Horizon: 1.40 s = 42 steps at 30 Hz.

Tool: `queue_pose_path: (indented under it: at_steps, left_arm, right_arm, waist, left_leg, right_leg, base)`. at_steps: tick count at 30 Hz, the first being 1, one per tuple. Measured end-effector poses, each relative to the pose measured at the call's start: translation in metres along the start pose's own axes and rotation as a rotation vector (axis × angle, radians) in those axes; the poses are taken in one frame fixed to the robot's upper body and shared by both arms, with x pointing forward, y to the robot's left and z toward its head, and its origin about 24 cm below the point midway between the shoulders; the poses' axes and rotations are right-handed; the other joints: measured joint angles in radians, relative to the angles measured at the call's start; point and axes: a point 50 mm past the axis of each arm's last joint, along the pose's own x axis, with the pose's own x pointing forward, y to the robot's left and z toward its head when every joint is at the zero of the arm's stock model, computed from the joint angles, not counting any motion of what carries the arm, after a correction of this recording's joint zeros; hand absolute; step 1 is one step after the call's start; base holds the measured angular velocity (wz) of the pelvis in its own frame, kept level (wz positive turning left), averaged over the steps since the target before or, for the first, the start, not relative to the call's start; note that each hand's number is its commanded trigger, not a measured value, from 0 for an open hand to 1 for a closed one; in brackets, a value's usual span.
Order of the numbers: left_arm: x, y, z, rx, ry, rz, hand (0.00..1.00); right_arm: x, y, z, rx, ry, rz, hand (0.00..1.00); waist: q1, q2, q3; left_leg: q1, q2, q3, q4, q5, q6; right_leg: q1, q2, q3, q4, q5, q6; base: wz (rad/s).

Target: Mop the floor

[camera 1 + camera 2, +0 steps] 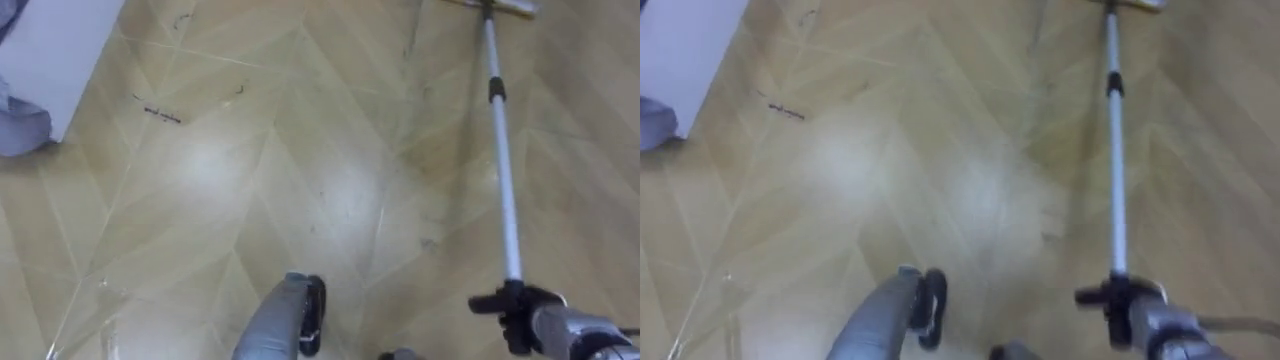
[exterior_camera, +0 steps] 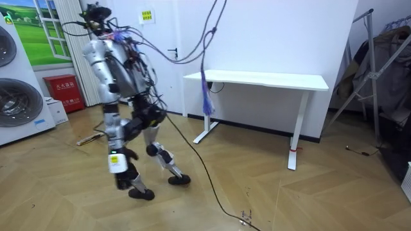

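Observation:
The mop's silver pole (image 1: 503,170) runs from the mop head (image 1: 497,6) at the top right of the floor down to my right hand (image 1: 527,316), which is shut round its lower end. My leg and foot show at the bottom centre, away from the pole. In the room view I stand in mid-stride on the wooden floor near the washing machines, with the mop head (image 2: 87,138) on the floor at the room view's left.
A white appliance (image 1: 55,50) and a grey bundle (image 1: 18,128) sit at the upper left. Dark marks (image 1: 158,111) streak the herringbone floor. A white table (image 2: 257,81), washing machines (image 2: 16,90), a red box (image 2: 64,91) and a clothes rack (image 2: 379,64) stand around.

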Motion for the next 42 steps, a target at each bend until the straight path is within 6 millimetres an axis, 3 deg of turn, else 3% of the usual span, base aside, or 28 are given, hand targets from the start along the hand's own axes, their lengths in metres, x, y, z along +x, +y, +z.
queue_pose_path:
  at_steps: [1, 3, 5, 7, 10, 12, 14, 15, 16, 17, 18, 19, 20, 21, 23, 24, 25, 26, 27, 28, 29, 30, 31, 33, 35, 38, 40, 42]
  left_arm:
    - [0.0, -0.003, 0.004, -0.003, -0.016, -0.007, 0.0]
    - [0.0, -0.003, 0.013, 0.019, -0.05, 0.004, 0.0]
    - [0.0, -0.003, 0.019, 0.023, -0.068, 0.027, 0.0]
    - [0.0, -0.005, 0.019, 0.024, -0.068, 0.033, 0.0]
    - [-0.001, -0.01, 0.007, 0.022, -0.026, 0.017, 0.0]
    - [-0.002, -0.014, -0.003, 0.023, 0.018, 0.009, 0.0]
    - [-0.002, -0.014, -0.008, 0.021, 0.049, 0.008, 0.0]
    - [-0.002, -0.012, -0.01, 0.012, 0.058, 0.013, 0.0]
    - [-0.002, -0.008, -0.01, -0.006, 0.058, 0.026, 0.0]
    - [-0.002, -0.007, -0.011, -0.014, 0.057, 0.034, 0.0]
    - [-0.003, -0.007, -0.01, -0.032, 0.045, 0.038, 0.0]
    - [-0.003, -0.005, -0.01, -0.041, 0.032, 0.04, 0.0]
    - [-0.004, -0.003, -0.008, -0.038, 0.022, 0.043, 0.0]
    - [-0.004, 0.002, -0.005, -0.035, 0.0, 0.053, 0.0]
    - [-0.004, 0.008, -0.01, -0.028, 0.003, 0.067, 0.0]
    - [-0.005, 0.008, -0.014, -0.021, 0.012, 0.067, 0.0]
    - [-0.005, 0.008, -0.021, -0.02, 0.023, 0.054, 0.0]
    - [-0.005, 0.007, -0.02, -0.017, 0.018, 0.047, 0.0]
    - [-0.006, 0.007, -0.023, -0.005, 0.027, 0.035, 0.0]
    - [-0.005, 0.006, -0.02, -0.005, 0.021, 0.025, 0.0]
    - [-0.005, 0.005, -0.016, -0.004, 0.011, 0.021, 0.0]
    - [-0.004, 0.002, -0.01, 0.001, -0.012, 0.013, 0.0]
    - [-0.005, -0.002, -0.006, 0.006, -0.034, -0.002, 0.0]
    - [-0.005, -0.006, 0.0, 0.006, -0.054, -0.011, 0.0]
    - [-0.005, -0.008, 0.009, 0.018, -0.08, -0.01, 0.0]
    - [-0.004, -0.011, 0.011, 0.019, -0.082, -0.012, 0.0]
    - [-0.004, -0.014, 0.008, 0.043, -0.065, -0.003, 0.0]
    - [-0.004, -0.016, 0.006, 0.043, -0.047, -0.006, 0.0]
  right_arm:
    - [0.002, -0.018, -0.031, -0.027, 0.083, -0.058, 1.0]
    - [0.001, -0.03, -0.075, -0.068, 0.185, -0.123, 1.0]
    - [-0.002, -0.032, -0.101, -0.079, 0.247, -0.15, 1.0]
    - [-0.005, -0.02, -0.128, -0.098, 0.307, -0.132, 1.0]
    - [-0.005, -0.002, -0.133, -0.115, 0.324, -0.09, 1.0]
    - [-0.004, 0.001, -0.128, -0.128, 0.326, -0.086, 1.0]
    - [-0.002, -0.001, -0.114, -0.124, 0.311, -0.097, 1.0]
    - [0.0, -0.002, -0.091, -0.129, 0.271, -0.104, 1.0]
    - [0.002, -0.002, -0.063, -0.124, 0.21, -0.11, 1.0]
    - [0.002, -0.002, -0.047, -0.129, 0.172, -0.115, 1.0]
    - [0.0, -0.004, -0.014, -0.125, 0.092, -0.121, 1.0]
    - [-0.004, -0.003, 0.021, -0.123, 0.006, -0.122, 1.0]
    - [-0.007, -0.002, 0.038, -0.119, -0.039, -0.119, 1.0]
    - [-0.013, 0.002, 0.064, -0.116, -0.123, -0.107, 1.0]
    - [-0.021, 0.012, 0.089, -0.095, -0.221, -0.064, 1.0]
    - [-0.021, 0.014, 0.091, -0.069, -0.228, -0.041, 1.0]
    - [-0.019, 0.014, 0.083, -0.039, -0.208, -0.024, 1.0]
    - [-0.017, 0.014, 0.078, -0.029, -0.195, -0.018, 1.0]
    - [-0.011, 0.011, 0.059, -0.013, -0.152, -0.013, 1.0]
    - [-0.006, 0.004, 0.035, 0.004, -0.095, -0.025, 1.0]
    - [-0.003, 0.0, 0.022, 0.012, -0.064, -0.034, 1.0]
    - [0.0, -0.009, -0.005, 0.013, 0.013, -0.062, 1.0]
    - [0.002, -0.018, -0.03, -0.001, 0.084, -0.097, 1.0]
    - [0.001, -0.027, -0.063, -0.039, 0.16, -0.146, 1.0]
    - [0.001, -0.026, -0.076, -0.056, 0.192, -0.169, 1.0]
    - [0.001, -0.011, -0.087, -0.085, 0.213, -0.162, 1.0]
    - [0.001, 0.002, -0.096, -0.097, 0.226, -0.132, 1.0]
    - [0.0, 0.007, -0.099, -0.089, 0.239, -0.116, 1.0]
  waist:
    - [-0.015, 0.03, -0.0161]
    - [-0.032, 0.065, -0.0314]
    - [-0.057, 0.091, -0.0298]
    - [-0.075, 0.099, -0.0241]
    - [-0.095, 0.101, -0.0241]
    - [-0.097, 0.097, -0.0223]
    - [-0.09, 0.088, -0.0179]
    - [-0.088, 0.078, -0.012]
    - [-0.079, 0.059, -0.0041]
    - [-0.065, 0.048, -0.0013]
    - [-0.035, 0.034, 0.0016]
    - [-0.018, 0.023, 0.0026]
    - [-0.011, 0.016, 0.0037]
    - [0.01, -0.001, 0.0119]
    - [0.028, -0.014, 0.0092]
    - [0.038, -0.021, 0.0084]
    - [0.04, -0.019, 0.0069]
    - [0.039, -0.013, 0.006]
    - [0.033, -0.01, 0.0017]
    - [0.014, -0.006, -0.0009]
    - [0.009, -0.005, -0.0016]
    - [0.005, -0.002, -0.0023]
    - [0.001, 0.016, -0.0104]
    - [-0.017, 0.046, -0.0257]
    - [-0.034, 0.07, -0.0199]
    - [-0.061, 0.088, -0.0145]
    - [-0.08, 0.092, -0.0149]
    - [-0.094, 0.088, -0.0129]
  left_leg:
    - [0.033, -0.026, -0.004, -0.005, -0.025, 0.015]
    - [0.078, -0.059, -0.032, -0.038, -0.043, 0.025]
    - [0.12, -0.083, -0.077, -0.081, -0.043, 0.024]
    - [0.196, -0.089, -0.111, -0.15, -0.048, 0.014]
    - [0.29, -0.094, -0.144, -0.216, -0.073, -0.002]
    - [0.341, -0.095, -0.146, -0.219, -0.108, -0.007]
    - [0.369, -0.092, -0.144, -0.172, -0.136, -0.031]
    - [0.321, -0.073, -0.11, -0.037, -0.115, -0.075]
    - [0.25, -0.044, -0.058, 0.141, -0.035, -0.151]
    - [0.215, -0.03, -0.036, 0.214, 0.017, -0.171]
    - [0.148, -0.002, -0.012, 0.345, 0.147, -0.175]
    - [0.078, 0.016, -0.01, 0.438, 0.234, -0.177]
    - [0.041, 0.028, -0.01, 0.469, 0.226, -0.171]
    - [-0.03, 0.055, -0.012, 0.484, 0.186, -0.157]
    - [-0.098, 0.073, -0.025, 0.363, 0.117, -0.151]
    - [-0.098, 0.074, -0.033, 0.199, 0.093, -0.146]
    - [-0.08, 0.074, -0.038, 0.008, 0.097, -0.148]
    - [-0.072, 0.075, -0.036, -0.066, 0.118, -0.137]
    - [-0.059, 0.069, -0.028, -0.071, 0.122, -0.1]
    - [-0.035, 0.039, -0.022, -0.064, 0.092, -0.053]
    - [-0.024, 0.027, -0.016, -0.061, 0.076, -0.041]
    - [0.003, 0.009, 0.007, -0.054, 0.05, -0.016]
    - [0.025, 0.0, 0.017, -0.043, 0.018, -0.001]
    - [0.057, -0.024, 0.009, -0.05, -0.016, 0.012]
    - [0.088, -0.038, -0.018, -0.07, -0.031, 0.01]
    - [0.159, -0.06, -0.084, -0.132, -0.039, -0.004]
    - [0.215, -0.068, -0.119, -0.166, -0.056, -0.023]
    - [0.244, -0.077, -0.148, -0.152, -0.084, -0.038]
  right_leg:
    - [-0.01, -0.001, 0.014, 0.041, 0.064, 0.005]
    - [-0.063, 0.014, 0.041, 0.088, 0.106, 0.009]
    - [-0.157, 0.026, 0.033, 0.095, 0.098, -0.005]
    - [-0.239, 0.043, 0.011, -0.057, 0.103, -0.014]
    - [-0.251, 0.044, -0.049, -0.364, 0.175, -0.053]
    - [-0.225, 0.037, -0.076, -0.433, 0.235, -0.082]
    - [-0.193, 0.011, -0.107, -0.391, 0.227, -0.087]
    - [-0.188, 0.009, -0.115, -0.349, 0.197, -0.094]
    - [-0.193, 0.009, -0.105, -0.291, 0.169, -0.116]
    - [-0.195, 0.011, -0.099, -0.267, 0.151, -0.122]
    - [-0.197, 0.025, -0.083, -0.232, 0.122, -0.131]
    - [-0.2, 0.039, -0.074, -0.205, 0.093, -0.137]
    - [-0.203, 0.044, -0.073, -0.191, 0.08, -0.141]
    - [-0.203, 0.059, -0.069, -0.169, 0.059, -0.136]
    - [-0.175, 0.069, -0.069, -0.164, 0.023, -0.136]
    - [-0.134, 0.069, -0.068, -0.181, 0.0, -0.128]
    - [-0.086, 0.069, -0.069, -0.203, -0.025, -0.115]
    - [-0.062, 0.069, -0.072, -0.214, -0.038, -0.11]
    - [-0.018, 0.054, -0.078, -0.224, -0.067, -0.092]
    - [0.006, 0.032, -0.073, -0.212, -0.086, -0.069]
    - [0.009, 0.02, -0.065, -0.191, -0.083, -0.065]
    - [0.003, -0.001, -0.045, -0.125, -0.063, -0.031]
    - [-0.012, -0.004, -0.026, -0.061, -0.018, -0.007]
    - [-0.051, -0.007, -0.003, 0.03, 0.064, 0.002]
    - [-0.123, -0.003, 0.007, 0.064, 0.07, 0.0]
    - [-0.226, 0.018, -0.007, -0.094, 0.071, -0.01]
    - [-0.235, 0.029, -0.013, -0.327, 0.122, -0.033]
    - [-0.213, 0.016, -0.04, -0.365, 0.169, -0.056]
  base:
    - [0.26]
    - [0.12]
    - [-0.08]
    - [-0.37]
    - [-0.36]
    - [-0.1]
    - [0.03]
    - [-0.1]
    - [-0.21]
    - [-0.44]
    - [-0.47]
    - [-0.41]
    - [-0.25]
    - [-0.18]
    - [-0.06]
    - [0.12]
    - [0.13]
    - [0.24]
    - [0.53]
    - [0.67]
    - [0.66]
    - [0.28]
    - [0.13]
    - [-0.05]
    - [-0.32]
    - [-0.45]
    - [-0.07]
    - [0.28]
